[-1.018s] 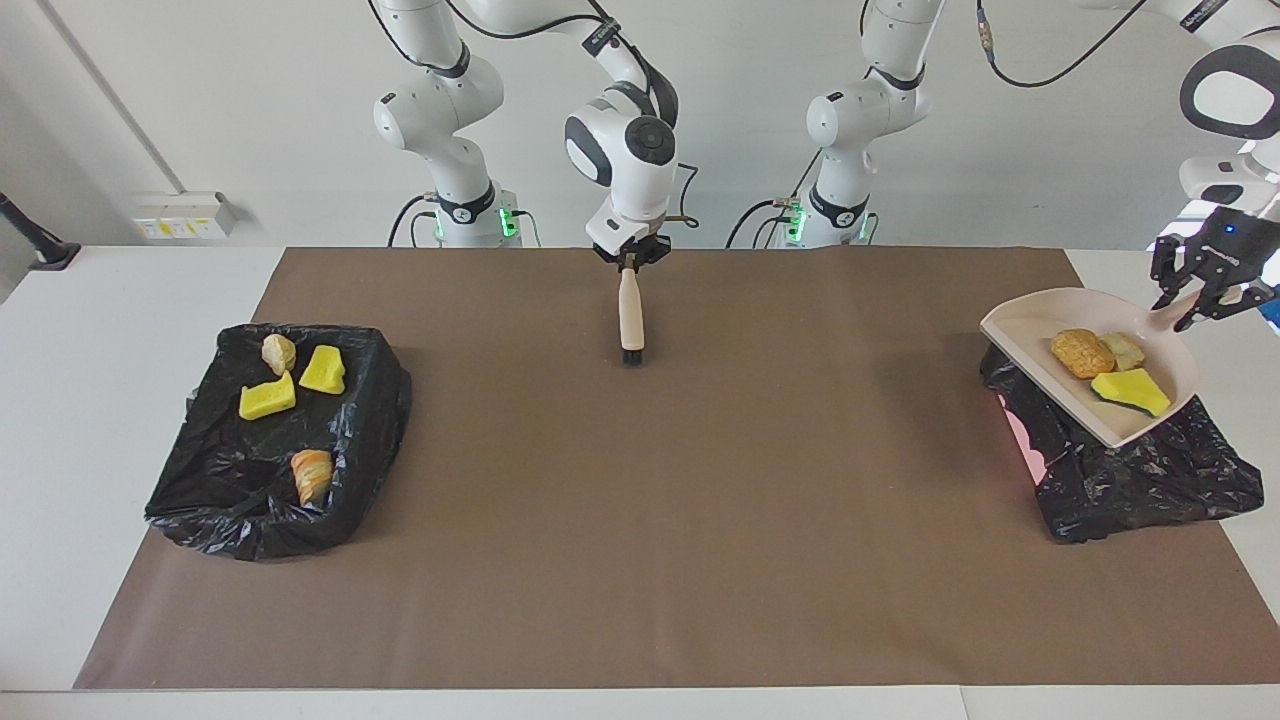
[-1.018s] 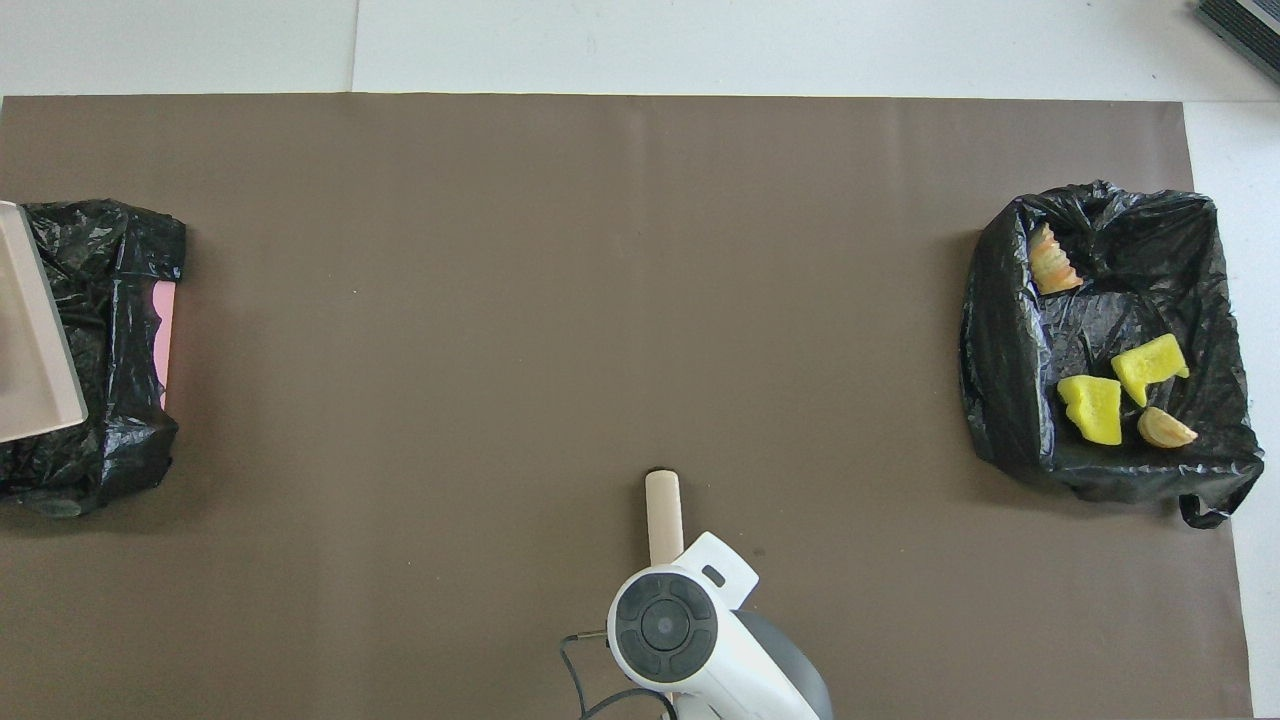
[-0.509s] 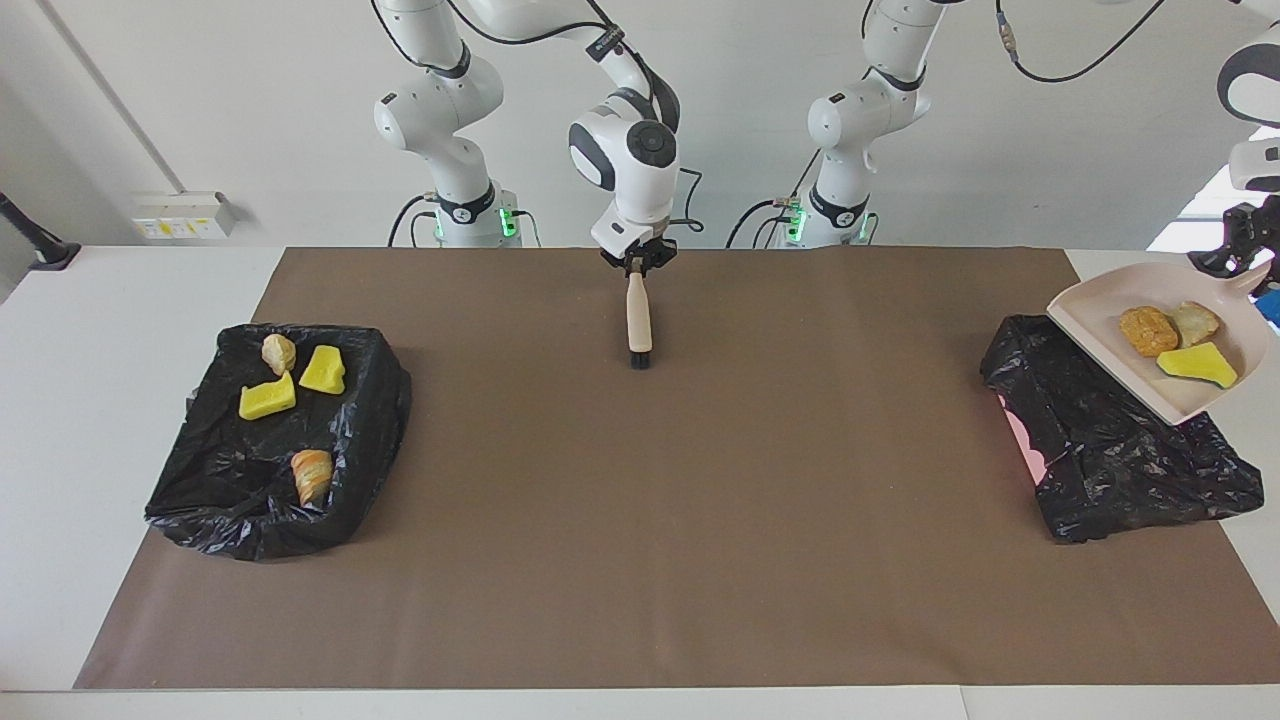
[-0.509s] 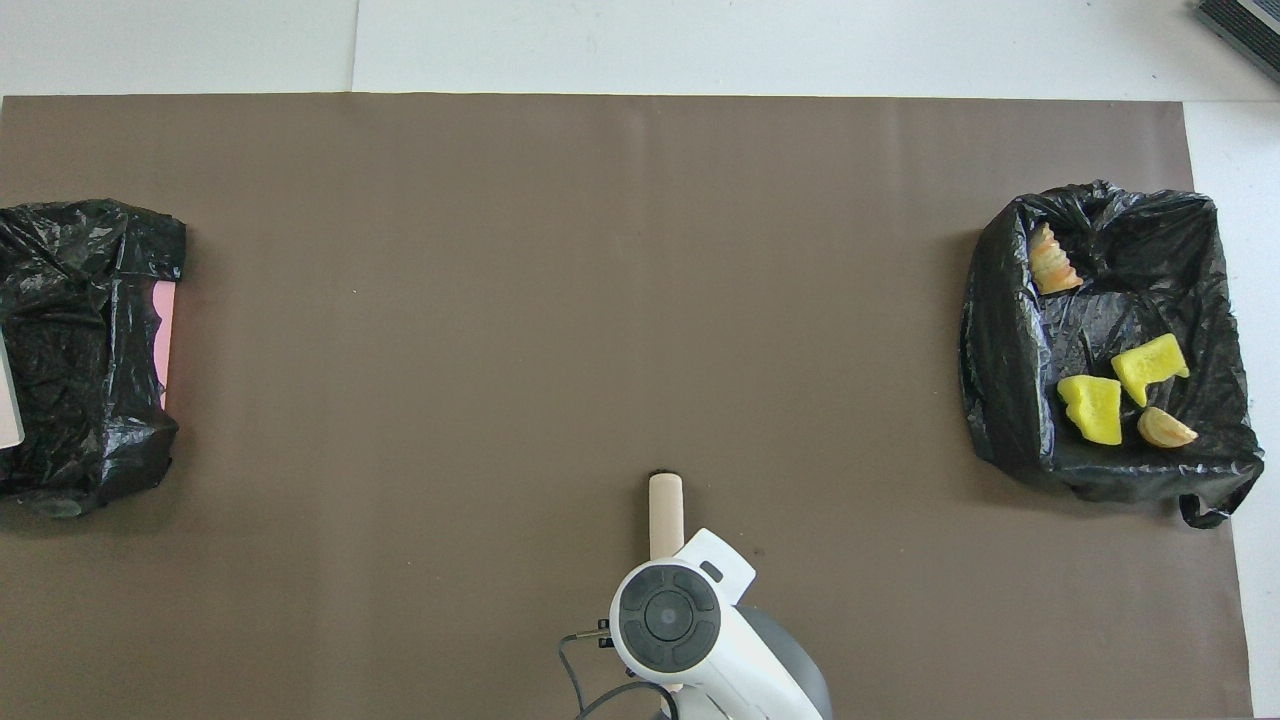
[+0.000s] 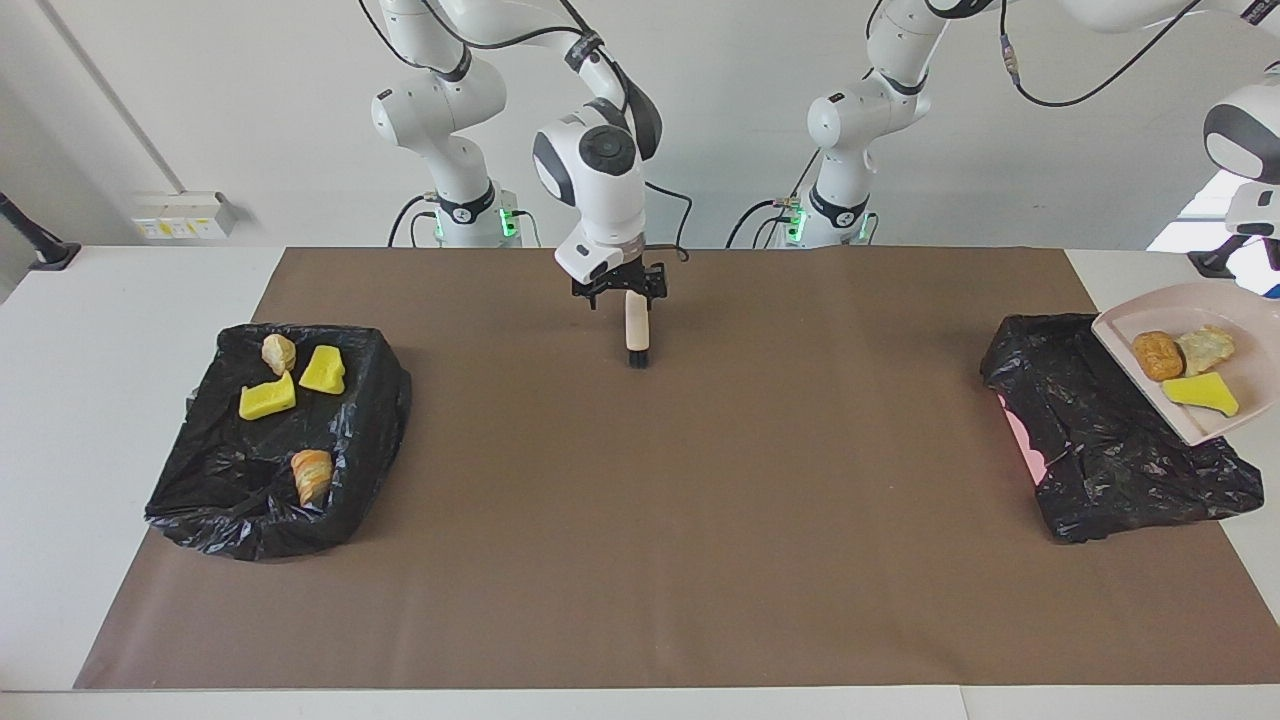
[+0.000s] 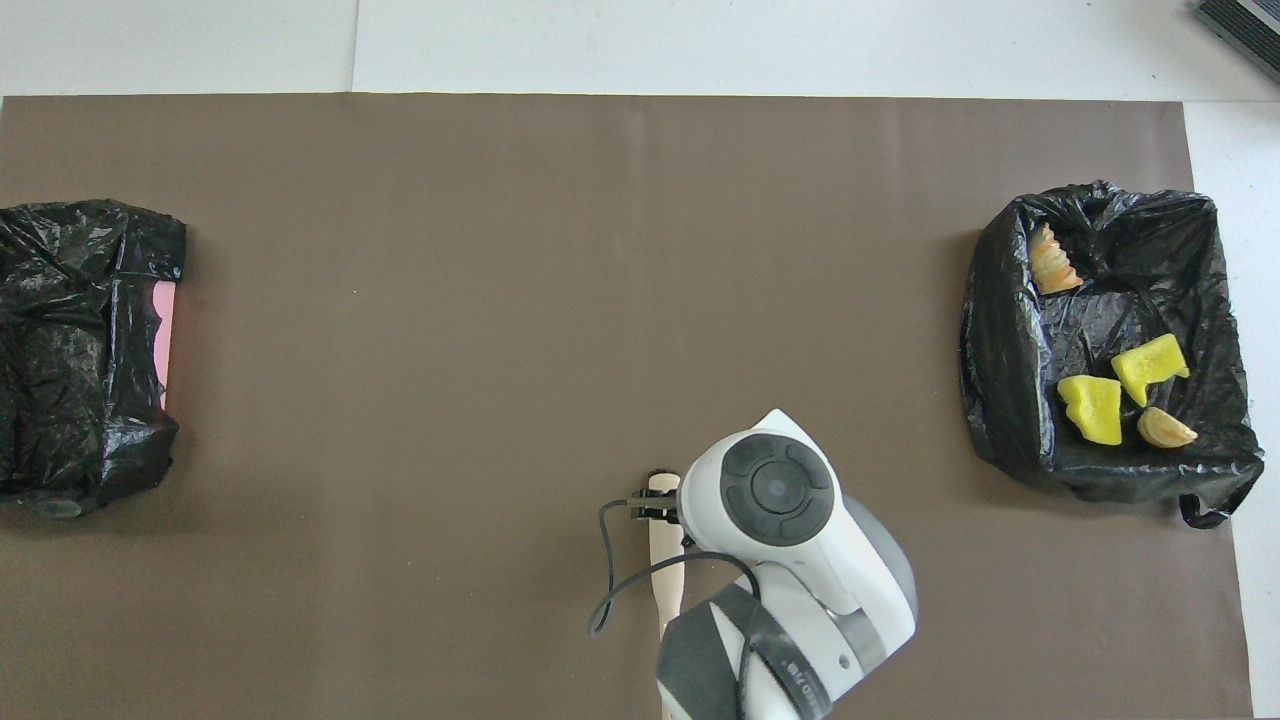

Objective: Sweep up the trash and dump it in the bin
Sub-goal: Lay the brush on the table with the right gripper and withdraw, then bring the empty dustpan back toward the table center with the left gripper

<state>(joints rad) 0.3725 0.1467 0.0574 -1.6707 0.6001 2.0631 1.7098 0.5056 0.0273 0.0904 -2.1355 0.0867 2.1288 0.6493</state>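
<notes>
Three trash scraps point(image 5: 1157, 355) lie in the pan point(image 5: 1170, 305), tilted over the bin point(image 5: 1100, 450) at the left arm's end, lip toward the bin. The left gripper is out of view and closed, likely on the pan's handle. The right gripper point(image 5: 620, 288) gapes just above the brush point(image 5: 636, 335).

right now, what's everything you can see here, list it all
table: 1, white, under everything
mat: 1, brown, covers the table
first bin: 1, black-lined, right arm's end
scraps in first bin: 4, two yellow, one beige, one orange-beige
second bin: 1, black-lined with pink showing, left arm's end
dustpan: 1, beige, raised and tilted by the second bin
scraps in dustpan: 3, orange-brown, beige, yellow with green
brush: 1, beige handle, black bristles, on the mat near the robots
right tool: 1, black, open, over the brush's bristled end
left tool: 1, black, at the view's edge, shut on the dustpan
</notes>
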